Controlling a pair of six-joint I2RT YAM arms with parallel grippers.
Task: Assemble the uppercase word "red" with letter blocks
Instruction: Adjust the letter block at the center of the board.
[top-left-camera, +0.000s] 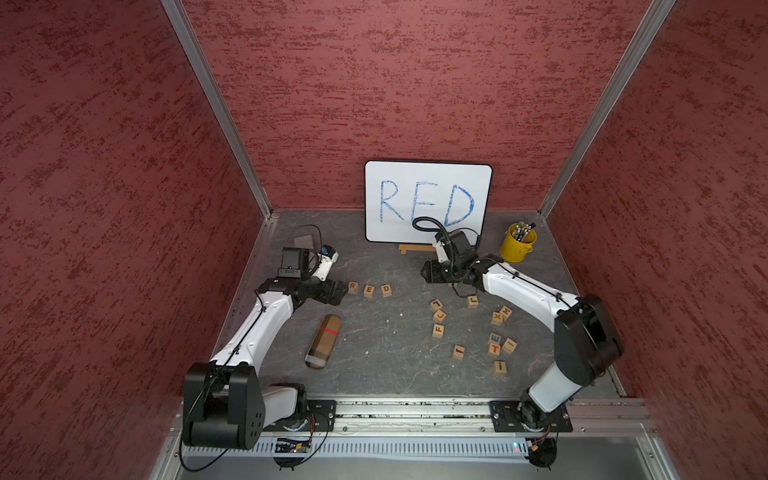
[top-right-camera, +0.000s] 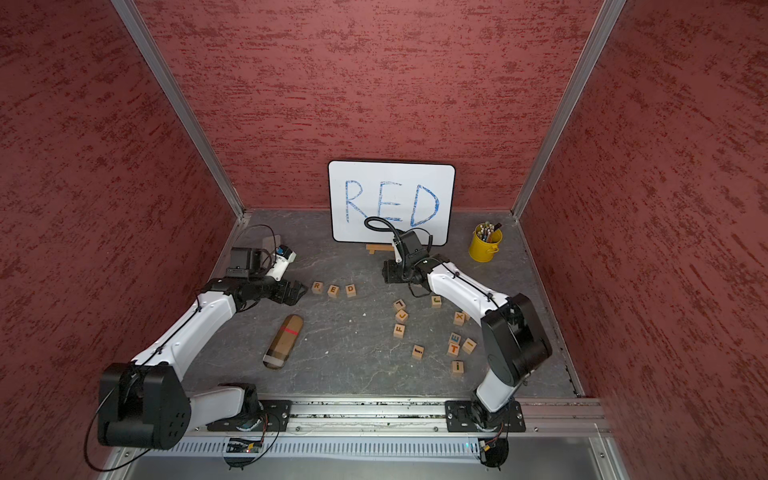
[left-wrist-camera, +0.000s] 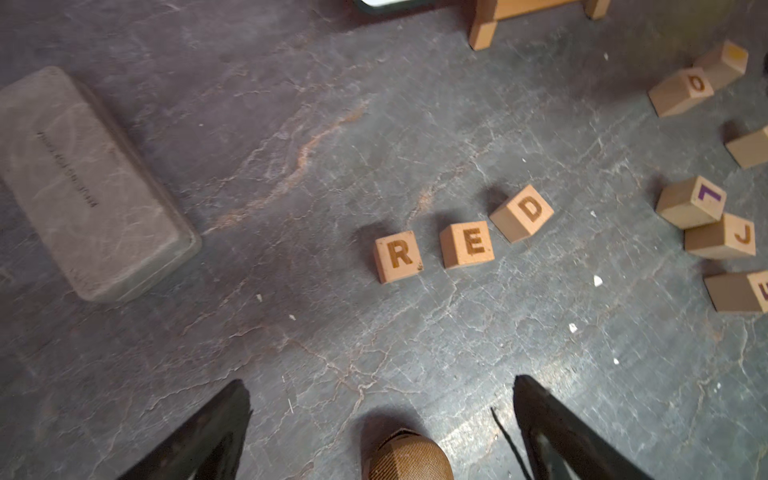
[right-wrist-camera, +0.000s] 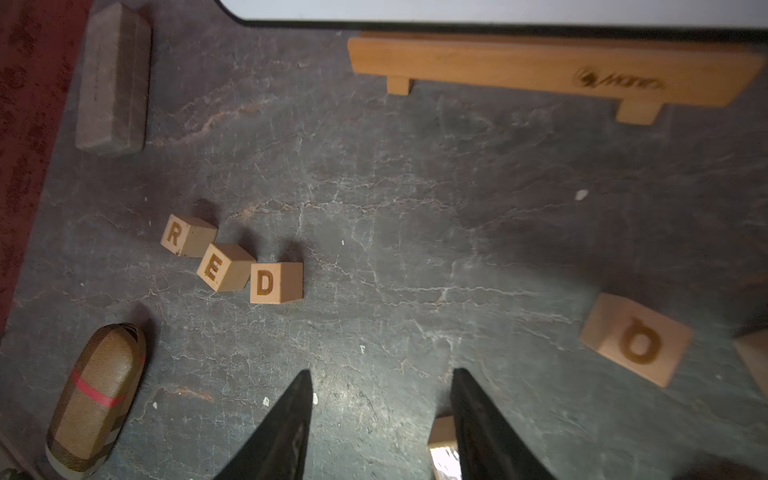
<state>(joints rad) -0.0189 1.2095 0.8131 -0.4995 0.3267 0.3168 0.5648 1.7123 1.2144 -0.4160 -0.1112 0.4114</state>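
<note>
Three small light-wood letter cubes, R (left-wrist-camera: 398, 255), E (left-wrist-camera: 467, 244), D (left-wrist-camera: 523, 212), sit in a loose row on the dark stone-look worktop (top-left-camera: 374, 332), near the left hand (left-wrist-camera: 378, 378), which is wide and empty. The right hand (right-wrist-camera: 380, 370) is part-open, empty, well apart. Probably light, rigid, smooth: pinch opposite flat sides.

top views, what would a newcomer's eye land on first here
The white board with big blue RED, propped against the back wall, draws the eye first. Nearer the camera on the dark table, the R block, E block and D block lie in a loose row spelling the same word, just beside the open left gripper. A yellow bucket of pencils stands at the back, on the right arm's side.
</note>
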